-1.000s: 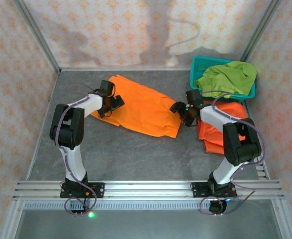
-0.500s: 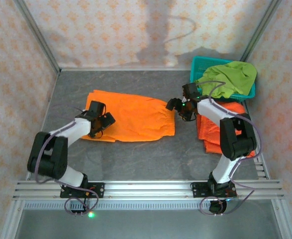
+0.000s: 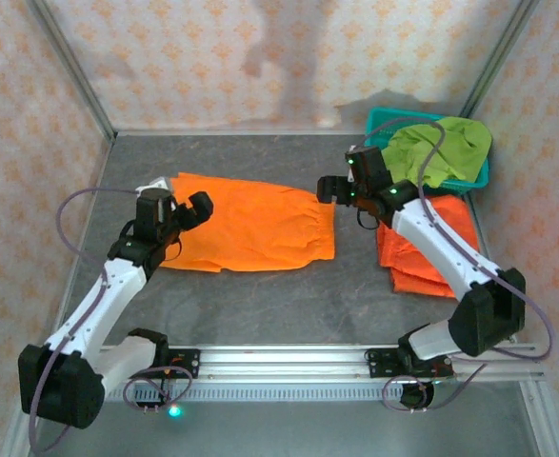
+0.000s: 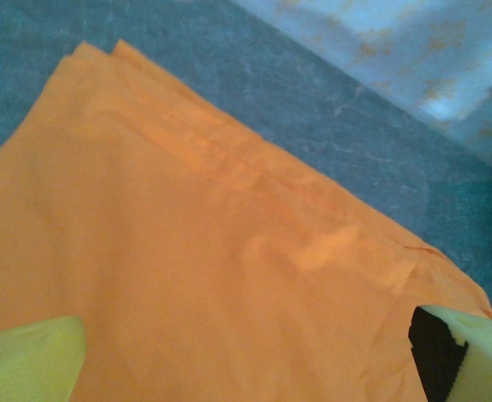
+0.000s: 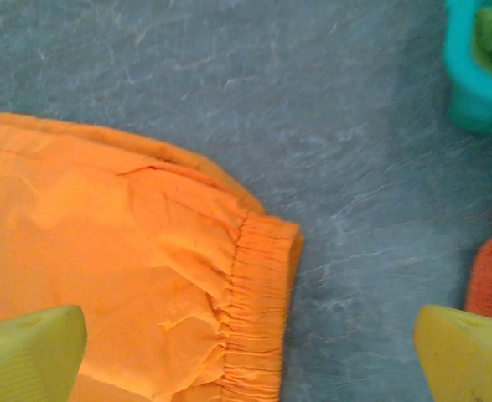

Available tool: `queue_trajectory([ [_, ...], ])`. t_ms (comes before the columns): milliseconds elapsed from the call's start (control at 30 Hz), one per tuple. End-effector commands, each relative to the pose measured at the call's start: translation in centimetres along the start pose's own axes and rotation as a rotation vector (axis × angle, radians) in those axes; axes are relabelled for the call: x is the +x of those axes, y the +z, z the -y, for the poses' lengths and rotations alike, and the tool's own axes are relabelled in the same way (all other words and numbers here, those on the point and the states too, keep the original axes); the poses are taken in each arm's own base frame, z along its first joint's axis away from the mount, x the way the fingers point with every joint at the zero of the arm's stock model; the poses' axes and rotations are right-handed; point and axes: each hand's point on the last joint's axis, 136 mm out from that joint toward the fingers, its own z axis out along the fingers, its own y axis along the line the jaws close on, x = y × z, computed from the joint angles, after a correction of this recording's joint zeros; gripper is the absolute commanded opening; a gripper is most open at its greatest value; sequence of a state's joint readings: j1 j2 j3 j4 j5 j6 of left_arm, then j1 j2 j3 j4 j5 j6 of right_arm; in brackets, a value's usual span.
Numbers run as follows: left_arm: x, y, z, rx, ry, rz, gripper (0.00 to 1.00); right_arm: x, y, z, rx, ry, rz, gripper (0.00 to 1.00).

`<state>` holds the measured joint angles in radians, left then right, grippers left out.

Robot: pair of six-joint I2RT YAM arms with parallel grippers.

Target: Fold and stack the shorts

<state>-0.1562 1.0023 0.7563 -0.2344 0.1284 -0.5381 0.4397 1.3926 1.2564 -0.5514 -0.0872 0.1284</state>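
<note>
A pair of orange shorts [image 3: 255, 227] lies folded flat in the middle of the table, its elastic waist [image 5: 261, 310] to the right. My left gripper [image 3: 182, 211] hovers open over the left end of these shorts [image 4: 187, 268], its yellow fingertips [image 4: 28, 360] spread wide with nothing between them. Above the waist's far corner my right gripper [image 3: 340, 184] stands open and empty, one fingertip [image 5: 468, 356] off the cloth. A stack of folded orange shorts [image 3: 422, 249] sits at the right. Lime-green shorts [image 3: 441, 148] lie heaped in the basket.
The teal mesh basket [image 3: 382, 124] stands in the back right corner, close behind the right arm; its corner [image 5: 480, 84] and the orange stack's edge [image 5: 490, 280] show in the right wrist view. Patterned walls enclose the table on three sides.
The shorts went from slanted to lying straight and flat. My left arm has drawn back to their left end. My right gripper has opened wider and lifted off the waist.
</note>
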Motion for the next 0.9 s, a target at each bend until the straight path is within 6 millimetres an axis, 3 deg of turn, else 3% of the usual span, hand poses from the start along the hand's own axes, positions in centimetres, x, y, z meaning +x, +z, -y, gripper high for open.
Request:
queue_trajectory([
  [0,-1.1,-1.7,0.9,0.053,0.084,0.054,1.00,-2.4,-3.5,1.3,0.058,-0.065,0.140,0.99],
  [133,-1.8,-3.1,1.3,0.084,0.091,0.107,1.00,-3.3,-5.3,1.2,0.014,-0.052,0.226,0.99],
  [400,-1.3,-3.5,1.4,0.107,0.096,0.103,1.00,-2.1,-4.1,1.3,-0.080,0.057,0.148,1.00],
  [533,-1.4,-3.9,2.0,0.149,0.088,0.120,1.00,-0.6,-1.5,0.7,-0.146,0.095,0.023,1.00],
  [733,-1.0,-3.7,1.8,0.144,0.088,0.103,1.00,3.0,4.1,0.1,-0.157,0.078,-0.210,0.99],
  [867,-0.8,-3.7,1.4,0.126,0.090,0.095,1.00,4.9,7.6,0.2,-0.129,0.083,-0.329,0.93],
])
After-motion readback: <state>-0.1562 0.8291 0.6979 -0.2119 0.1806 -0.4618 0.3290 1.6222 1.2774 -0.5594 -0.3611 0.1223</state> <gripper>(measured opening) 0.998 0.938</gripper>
